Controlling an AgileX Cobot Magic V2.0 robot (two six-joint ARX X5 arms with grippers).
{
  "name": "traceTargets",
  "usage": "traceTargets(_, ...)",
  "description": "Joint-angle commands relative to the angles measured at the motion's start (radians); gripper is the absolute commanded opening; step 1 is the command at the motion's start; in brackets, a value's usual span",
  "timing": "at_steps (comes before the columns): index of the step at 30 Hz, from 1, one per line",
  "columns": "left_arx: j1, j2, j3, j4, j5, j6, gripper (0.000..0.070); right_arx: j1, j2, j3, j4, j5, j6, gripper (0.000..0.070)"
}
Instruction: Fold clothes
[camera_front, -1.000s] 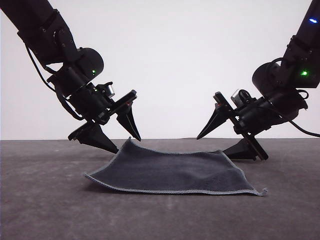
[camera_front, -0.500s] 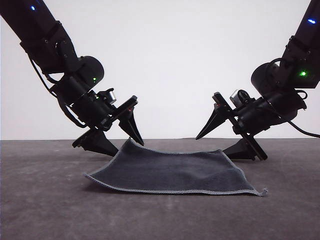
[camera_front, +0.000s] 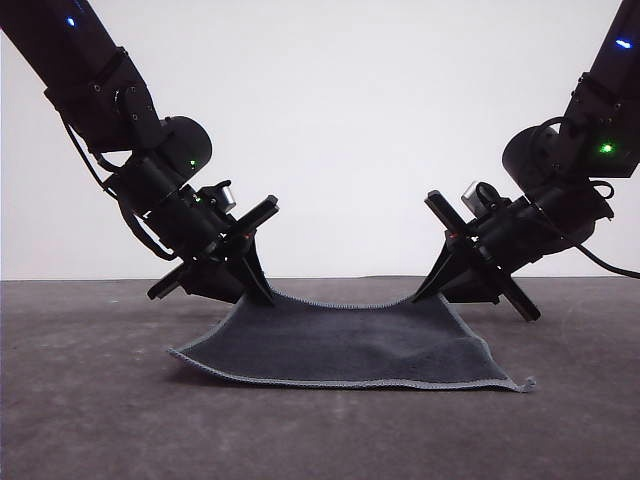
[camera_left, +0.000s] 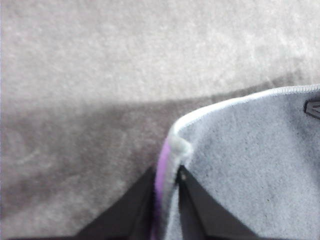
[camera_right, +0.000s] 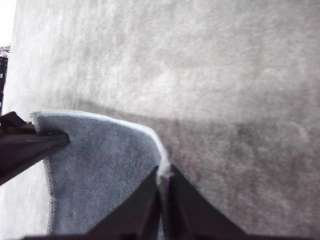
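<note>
The cloth (camera_front: 345, 345) lies dark grey side up on the table, its near edge flat and both far corners lifted a little. My left gripper (camera_front: 258, 292) is shut on the far left corner. In the left wrist view its fingers (camera_left: 135, 210) pinch the cloth (camera_left: 250, 165), and a strip of bright purple underside shows between them. My right gripper (camera_front: 432, 290) is shut on the far right corner. In the right wrist view the cloth (camera_right: 100, 170) is pinched at its light grey edging by the fingers (camera_right: 145, 205).
The grey table (camera_front: 90, 420) stretches open on all sides of the cloth. A plain white wall (camera_front: 340, 120) stands behind. The tip of the left gripper (camera_right: 30, 145) shows across the cloth in the right wrist view.
Both grippers were open above the far corners. They have come down and shut on the corners, and the cloth's far edge now sags between them.
</note>
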Motion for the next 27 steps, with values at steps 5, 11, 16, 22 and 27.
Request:
traceTargets(5,0.015,0.027,0.047,0.004,0.003,0.008,0.0002,0.004,0.029,0.017,0.015,-0.005,-0.022,0.0)
traceTargets(11,0.032,0.025,0.049,0.003,0.013,0.008,0.0001,0.002,0.025,0.024,0.016,-0.064,-0.023,0.0)
traceTargets(16,0.041,0.024,0.05,-0.007,0.066,0.009,0.0002,0.002,0.011,0.025,-0.004,-0.072,-0.047,0.0)
traceTargets(22,0.038,0.016,0.05,-0.075,0.068,0.069,0.0002,0.002,-0.04,0.025,-0.081,-0.03,-0.128,0.0)
traceTargets(27,0.022,-0.009,0.05,-0.128,0.05,0.114,0.0003,0.003,-0.095,0.025,-0.195,0.016,-0.231,0.0)
